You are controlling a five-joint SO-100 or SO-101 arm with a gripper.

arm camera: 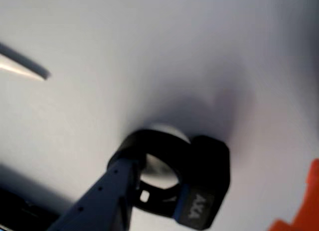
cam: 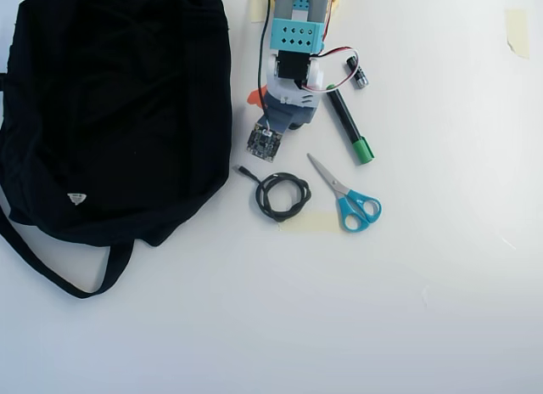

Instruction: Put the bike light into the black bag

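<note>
Gripper (arm camera: pixel 149 191) sits at the light (arm camera: pixel 199 186) in the wrist view, its grip unclear. Overhead, the arm (cam: pixel 293 71) hides the light; the bag (cam: pixel 110 105) lies left, scissors (cam: pixel 349 199) right.

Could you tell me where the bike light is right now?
In the wrist view, the bike light sits low centre on the white table; the overhead view hides it under the arm.

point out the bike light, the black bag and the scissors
bike light (arm camera: pixel 207 183): wrist view, on its black body.
black bag (cam: pixel 110 105): overhead view, middle of the fabric.
scissors (cam: pixel 358 209): overhead view, on the blue handles.
</note>
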